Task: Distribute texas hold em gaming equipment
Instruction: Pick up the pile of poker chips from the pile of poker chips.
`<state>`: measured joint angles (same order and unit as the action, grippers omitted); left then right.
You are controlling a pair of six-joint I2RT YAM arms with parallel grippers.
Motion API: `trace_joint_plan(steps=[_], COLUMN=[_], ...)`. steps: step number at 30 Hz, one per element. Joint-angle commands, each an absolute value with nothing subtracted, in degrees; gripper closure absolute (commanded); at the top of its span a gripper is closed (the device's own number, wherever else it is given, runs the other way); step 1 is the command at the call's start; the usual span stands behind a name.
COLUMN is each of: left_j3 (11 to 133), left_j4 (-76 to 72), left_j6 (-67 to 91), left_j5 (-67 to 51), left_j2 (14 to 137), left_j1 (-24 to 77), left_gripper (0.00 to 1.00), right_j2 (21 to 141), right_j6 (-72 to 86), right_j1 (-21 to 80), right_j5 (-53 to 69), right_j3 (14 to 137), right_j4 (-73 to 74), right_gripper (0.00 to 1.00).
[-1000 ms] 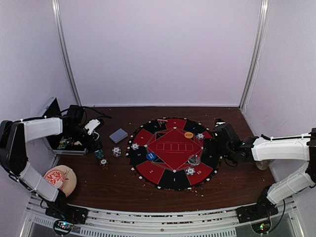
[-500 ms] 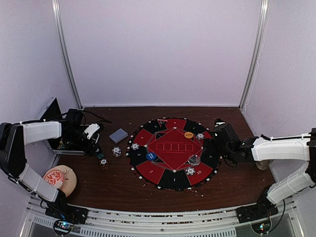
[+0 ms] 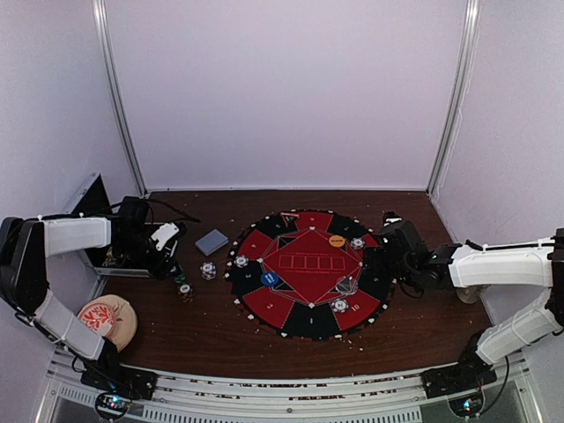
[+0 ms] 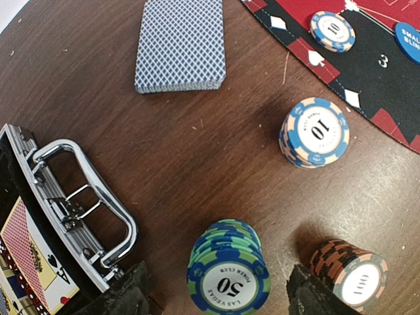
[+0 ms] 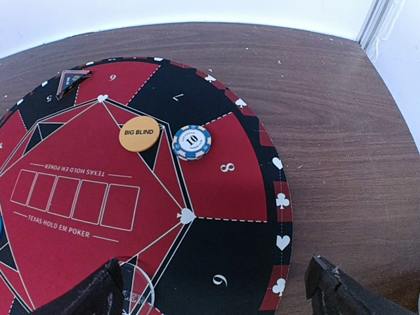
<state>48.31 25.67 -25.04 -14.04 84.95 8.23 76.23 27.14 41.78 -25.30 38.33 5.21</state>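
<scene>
- Our left claw [image 4: 218, 292] straddles the upright green chip stack [image 4: 228, 272], released, gaps both sides.
- The case handle [image 4: 105, 187] crowds its left.
- Our right claw [image 5: 216, 289] gapes empty; open worktop [image 5: 341, 131] rightward.

Shiny metal case handle [image 4: 110, 195], matt wood-grain table [image 4: 197, 154], smooth plastic poker chips [image 4: 315, 132].

Fig. — Two arms, top & wrist views. Left arm [image 3: 77, 233] and right arm [image 3: 507, 263]: white shell segments w/ black joints and black wrist units; thin black cable [image 3: 174, 211] loops off the left one. Left base [image 3: 123, 381], right base [image 3: 449, 381]: black blocks, small coloured lights in front. Left fingers [image 4: 128, 296], right fingers [image 5: 341, 292] — matte black, rough-textured, blunt.
</scene>
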Motion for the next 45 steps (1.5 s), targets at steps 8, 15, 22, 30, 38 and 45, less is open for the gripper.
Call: trace_joint_plan(steps=[8,15,22,30,38,45], left_j3=[48.3,48.4,48.3,48.2,48.2,48.8], left_j4=[23.8,23.7,23.8,24.2,25.3,26.4], left_j6=[-26.3,-26.6,-26.9,-27.3,-27.8,-28.3], left_j5=[-15.7,-16.3,-16.5,-17.0,-18.4,-19.5], left_j2=[86.6,87.1,87.5,87.2,86.2,85.0], left_j1=[6.9,6.4,6.4,6.4,6.4,6.4], left_gripper=[0.32,0.38,0.45,0.53,0.68,0.75], right_j2=[76.9,76.9,77.1,77.2,77.1,76.9], right_j6=[26.6,26.6,26.6,26.5,26.5,26.5], right_j1=[42.1,42.2,42.1,42.2,42.2,42.2], right_j5=[-25.9,-26.0,-26.1,-26.2,-26.3,-26.2], right_j3=[39.9,39.8,39.8,40.0,39.9,39.9], right_j4=[4.5,4.5,4.4,4.4,4.4,4.4], right_gripper=[0.02,0.02,0.02,0.02,0.02,0.02])
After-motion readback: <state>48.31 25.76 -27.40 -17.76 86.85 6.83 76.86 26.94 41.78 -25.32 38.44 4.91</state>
